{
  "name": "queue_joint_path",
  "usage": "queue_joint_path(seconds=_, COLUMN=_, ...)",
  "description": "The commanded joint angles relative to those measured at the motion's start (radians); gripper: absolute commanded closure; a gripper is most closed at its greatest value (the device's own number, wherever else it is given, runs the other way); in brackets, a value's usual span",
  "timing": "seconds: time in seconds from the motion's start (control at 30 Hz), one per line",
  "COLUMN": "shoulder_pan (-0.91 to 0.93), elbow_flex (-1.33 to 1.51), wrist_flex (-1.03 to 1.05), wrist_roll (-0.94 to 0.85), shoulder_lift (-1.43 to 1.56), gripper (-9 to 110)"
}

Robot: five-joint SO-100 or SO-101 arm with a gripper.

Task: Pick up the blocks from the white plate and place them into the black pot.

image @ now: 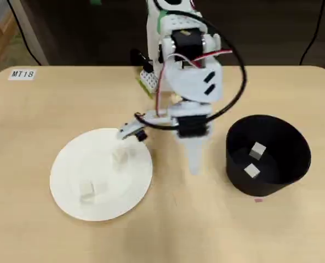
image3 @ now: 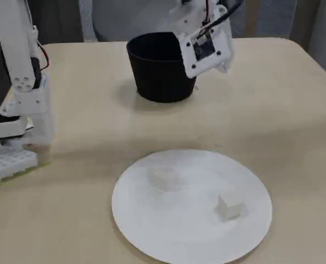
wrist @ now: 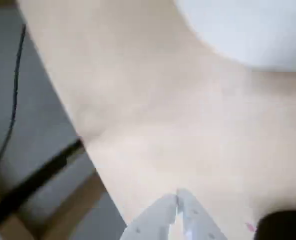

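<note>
Gripper (image: 195, 164) pointing down over bare table (image: 173, 230), fingers pressed together to a narrow tip with nothing between them; same closed tip seen in the wrist view (wrist: 177, 196). Positioned between white plate (image: 69, 164) to the left and black pot (image: 272, 181) to the right in the overhead view, touching neither. Open tabletop in front of the tip, extending to the near edge. Pot standing upright, well inside the table's right edge, with two pale blocks on its floor: one (image: 257, 149) farther back, one (image: 252, 171) nearer the front wall. Small pink mark (image: 258, 200) on the table just in front of the pot. Plate lying flat, apart from the pot, carrying two blocks: one (image: 120, 158) near the rim closest to the arm, one (image: 86, 189) toward the lower left; both faint against the white surface. In the fixed view, same two blocks on the plate (image3: 152, 242), one (image3: 164, 177) toward the middle left, one (image3: 229, 206) toward the right; pot (image3: 157, 71) behind, partly covered by the wrist. Table corner rounded at upper left, bearing a white label (image: 22, 74) reading "MT18". Black cable (image: 233, 66) looping from the arm above the pot. Floor and a dark cable (wrist: 13, 90) past the table edge in the wrist view.
</note>
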Motion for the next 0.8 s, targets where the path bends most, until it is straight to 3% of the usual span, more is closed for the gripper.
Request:
queue_joint_path(seconds=0.0, shoulder_pan=0.123, elbow_flex=-0.333, wrist_flex=0.258, wrist_roll=0.101, shoulder_lift=-0.169, gripper=104)
queue_joint_path(seconds=0.07, shoulder_pan=0.175, elbow_flex=-0.471, wrist_flex=0.39, wrist_roll=0.181, shoulder_lift=-0.268, gripper=104)
queue_joint_path(seconds=0.17, shoulder_pan=0.238, elbow_flex=-0.494, wrist_flex=0.426, wrist_roll=0.282, shoulder_lift=-0.314, gripper=104)
queue_joint_path(seconds=0.77, shoulder_pan=0.359, elbow_flex=-0.518, wrist_flex=0.445, wrist_roll=0.802, shoulder_lift=-0.503, gripper=104)
